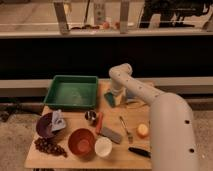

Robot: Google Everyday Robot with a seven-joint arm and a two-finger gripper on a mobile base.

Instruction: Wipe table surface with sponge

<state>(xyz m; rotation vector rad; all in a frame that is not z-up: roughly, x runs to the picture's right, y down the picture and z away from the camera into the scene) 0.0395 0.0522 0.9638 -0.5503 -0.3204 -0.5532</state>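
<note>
The sponge (110, 98), a small teal-green pad with a paler yellowish side, lies on the light-brown wooden table surface (75, 116) at the far middle, just right of the green tray. My gripper (114, 95) comes straight down from the white arm's wrist onto the sponge and is shut on it, holding it against the tabletop. The arm reaches in from the lower right and hides the table's right edge.
A green plastic tray (72, 92) stands at the far left. In front are a purple bowl (44, 126), grapes (47, 146), a red bowl (81, 141), a white cup (103, 146), a grey block (112, 134), a fork (125, 129), an orange fruit (143, 130) and a black tool (137, 151).
</note>
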